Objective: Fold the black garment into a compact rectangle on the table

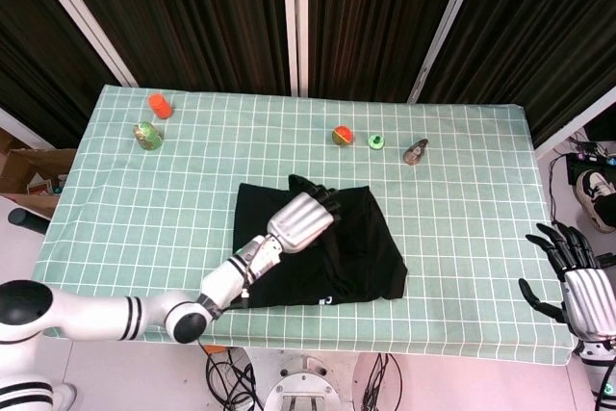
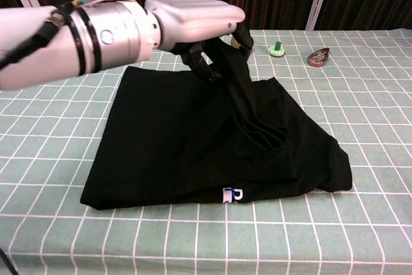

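One fold appears made: left robot hand (image 2: 193, 20) pinches a raised edge of the black garment (image 1: 318, 243), which lies doubled near the worktop (image 1: 462, 170) front edge (still uneven). Right robot hand (image 1: 577, 281) hangs spread, empty, off the front-right corner.

Head view: looks down steeply from high above the near edge, far enough to take in the whole green checked table (image 1: 462, 170) and the dark curtains (image 1: 202, 16) behind it.
Chest view: sits low and close at the near edge, facing across the table toward the curtains.
Shared: the black garment (image 1: 356, 247), the left hand (image 1: 303, 217), the far small objects.
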Action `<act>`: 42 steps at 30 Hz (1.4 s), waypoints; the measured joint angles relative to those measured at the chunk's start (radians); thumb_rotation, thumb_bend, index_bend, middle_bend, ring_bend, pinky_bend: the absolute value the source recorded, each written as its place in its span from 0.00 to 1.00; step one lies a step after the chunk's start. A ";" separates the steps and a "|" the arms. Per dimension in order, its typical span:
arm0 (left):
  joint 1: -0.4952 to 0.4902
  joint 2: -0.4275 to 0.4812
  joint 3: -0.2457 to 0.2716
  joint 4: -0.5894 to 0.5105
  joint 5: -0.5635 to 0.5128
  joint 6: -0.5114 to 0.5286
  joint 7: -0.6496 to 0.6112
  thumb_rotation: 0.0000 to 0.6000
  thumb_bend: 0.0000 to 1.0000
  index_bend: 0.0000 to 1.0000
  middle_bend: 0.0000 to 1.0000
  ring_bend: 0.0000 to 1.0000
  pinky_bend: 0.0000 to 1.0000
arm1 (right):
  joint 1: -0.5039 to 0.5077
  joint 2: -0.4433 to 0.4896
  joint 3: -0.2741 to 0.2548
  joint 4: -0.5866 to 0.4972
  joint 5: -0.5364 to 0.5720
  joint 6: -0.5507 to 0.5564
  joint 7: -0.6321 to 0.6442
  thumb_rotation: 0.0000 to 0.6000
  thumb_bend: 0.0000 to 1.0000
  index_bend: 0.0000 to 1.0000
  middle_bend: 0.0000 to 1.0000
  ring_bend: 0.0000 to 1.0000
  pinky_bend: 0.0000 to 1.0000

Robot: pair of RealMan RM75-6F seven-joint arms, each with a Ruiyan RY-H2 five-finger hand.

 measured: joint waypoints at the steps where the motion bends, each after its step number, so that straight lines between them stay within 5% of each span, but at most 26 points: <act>1: -0.018 -0.021 -0.002 0.017 -0.027 0.003 0.024 1.00 0.58 0.62 0.30 0.13 0.18 | 0.000 0.001 0.001 -0.002 0.000 -0.001 -0.002 1.00 0.31 0.23 0.13 0.00 0.02; 17: -0.307 -0.223 -0.061 0.228 -0.399 -0.007 0.160 1.00 0.57 0.61 0.30 0.13 0.18 | -0.011 0.008 0.007 -0.008 0.011 -0.007 -0.004 1.00 0.31 0.23 0.13 0.00 0.02; 20: -0.332 -0.252 -0.063 0.268 -0.416 -0.007 0.157 1.00 0.24 0.35 0.20 0.08 0.16 | -0.014 0.009 0.007 -0.007 0.011 -0.004 -0.003 1.00 0.31 0.23 0.13 0.00 0.02; 23: -0.342 -0.280 -0.068 0.308 -0.427 -0.005 0.131 1.00 0.02 0.17 0.14 0.05 0.16 | -0.017 0.008 0.009 -0.005 0.014 -0.004 0.001 1.00 0.31 0.23 0.13 0.00 0.02; 31: -0.277 -0.289 -0.124 0.285 -0.311 0.045 -0.125 0.75 0.00 0.14 0.14 0.05 0.16 | -0.008 0.001 0.014 0.001 0.005 -0.011 0.008 1.00 0.31 0.23 0.13 0.00 0.02; 34: -0.212 -0.245 -0.125 0.220 -0.213 0.092 -0.216 0.78 0.00 0.17 0.15 0.05 0.16 | -0.001 -0.002 0.017 0.004 -0.002 -0.014 0.011 1.00 0.31 0.23 0.13 0.00 0.02; 37: -0.134 -0.172 -0.101 0.135 -0.152 0.156 -0.239 0.92 0.00 0.28 0.17 0.05 0.16 | 0.004 -0.005 0.019 0.007 -0.004 -0.019 0.014 1.00 0.31 0.23 0.13 0.00 0.02; 42: -0.059 -0.111 0.012 0.074 -0.070 0.217 -0.212 0.98 0.05 0.36 0.26 0.09 0.15 | 0.011 -0.013 0.017 0.012 -0.011 -0.028 0.018 1.00 0.31 0.23 0.13 0.00 0.02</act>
